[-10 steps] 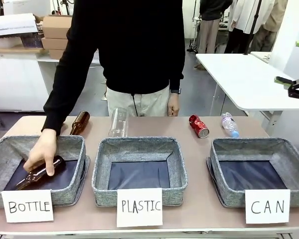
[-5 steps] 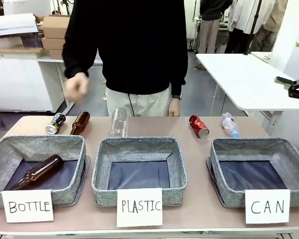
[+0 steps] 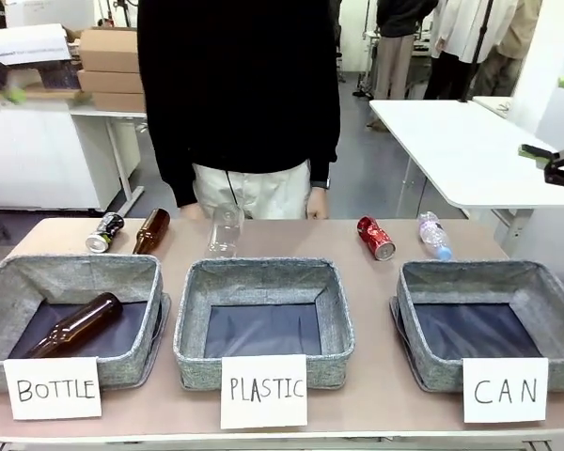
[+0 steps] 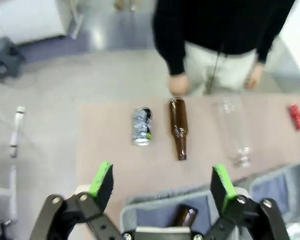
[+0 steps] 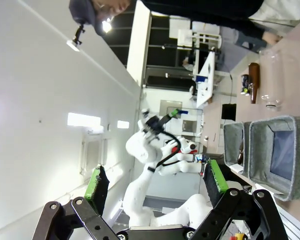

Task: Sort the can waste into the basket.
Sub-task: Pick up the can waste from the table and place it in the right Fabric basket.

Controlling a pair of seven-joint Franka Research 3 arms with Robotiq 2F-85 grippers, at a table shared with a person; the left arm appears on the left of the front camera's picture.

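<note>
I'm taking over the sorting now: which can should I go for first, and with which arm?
Probably bring the right tool, open and empty, down over the red can. It lies on its side on the table just behind the CAN basket, which holds nothing yet. The dark can lies far off at the left.

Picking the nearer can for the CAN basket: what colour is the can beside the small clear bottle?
Red, with a silver end, on the can; front view shows it best.

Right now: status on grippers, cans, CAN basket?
Left gripper and right gripper open, empty, high. Red can and dark can lie on table, CAN basket empty. Person's hand near far edge.
</note>
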